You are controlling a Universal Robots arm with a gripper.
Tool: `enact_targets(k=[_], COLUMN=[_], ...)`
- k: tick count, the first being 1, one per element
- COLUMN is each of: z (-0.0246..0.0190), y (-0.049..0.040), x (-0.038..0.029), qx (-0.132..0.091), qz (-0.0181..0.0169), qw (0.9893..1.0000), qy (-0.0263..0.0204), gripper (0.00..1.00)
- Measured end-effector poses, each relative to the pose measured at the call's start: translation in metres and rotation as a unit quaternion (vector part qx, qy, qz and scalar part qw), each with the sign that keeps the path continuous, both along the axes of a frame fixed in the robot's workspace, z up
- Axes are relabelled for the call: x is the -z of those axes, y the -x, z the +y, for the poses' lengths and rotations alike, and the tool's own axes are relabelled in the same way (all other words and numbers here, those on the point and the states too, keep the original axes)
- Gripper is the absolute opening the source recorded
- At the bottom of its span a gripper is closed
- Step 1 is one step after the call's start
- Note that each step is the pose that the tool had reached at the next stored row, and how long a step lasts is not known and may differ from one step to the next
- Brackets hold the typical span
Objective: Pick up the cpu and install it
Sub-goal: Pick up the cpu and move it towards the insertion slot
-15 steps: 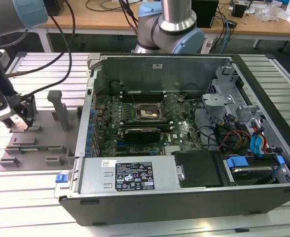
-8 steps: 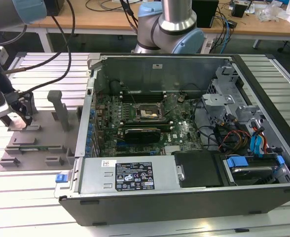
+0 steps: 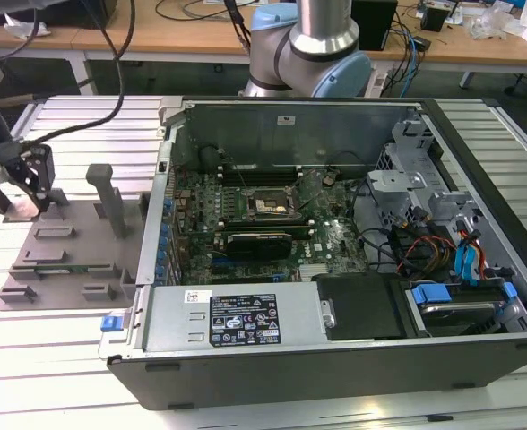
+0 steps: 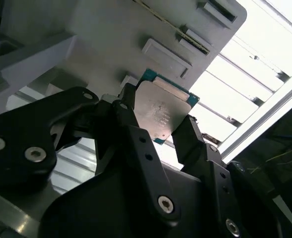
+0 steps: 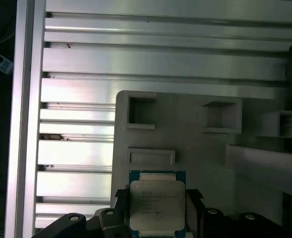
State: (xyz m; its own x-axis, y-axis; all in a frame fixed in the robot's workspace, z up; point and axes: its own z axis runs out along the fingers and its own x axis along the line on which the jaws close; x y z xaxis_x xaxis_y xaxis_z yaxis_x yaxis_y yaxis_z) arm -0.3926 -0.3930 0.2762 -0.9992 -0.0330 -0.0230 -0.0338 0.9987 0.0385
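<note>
Biggest thing here is the slatted aluminium worktop (image 3: 66,358), and the open computer case (image 3: 290,376) lies on it just beside the grey fixture (image 3: 66,242), on the exterior view's right of it. The motherboard socket (image 3: 270,206) is inside that case, well apart from the fixture. The pincer (image 3: 26,193) is down over the fixture's far end, the end away from the case. In both wrist views the cpu (image 5: 157,203) is right between the black fingers (image 4: 136,139), which look closed in against two opposite edges of it, so I'd call that a grip with barely any opening to spare. The chip is clear of the fixture, not resting on it. My read is we're at the pick-up step, with nothing installed. From here, getting it to the socket would need a steady move with the chip kept level, since the hold is only on thin edges. The cpu lies flat, metal lid facing up at the cameras and green rim showing round it. It's basically square, so there's no real long axis, and its sides run parallel to the fixture's edges.
</note>
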Motion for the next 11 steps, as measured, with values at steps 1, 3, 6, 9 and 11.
enact_targets(k=[1,3,6,9,11], z=[0.0,0.0,0.0,0.0,0.0], y=[-0.0002,-0.0006,-0.0011,-0.0021,-0.0024], x=[-0.0043,-0.014,-0.027,-0.0524,-0.0598], qx=[0.0,0.0,0.0,0.0,0.0], qz=[0.0,0.0,0.0,-0.0001,0.0], qw=[1.0,1.0,1.0,1.0,1.0], qy=[0.0,0.0,0.0,0.0,0.0], gripper=[0.55,0.55,0.55,0.55,0.55])
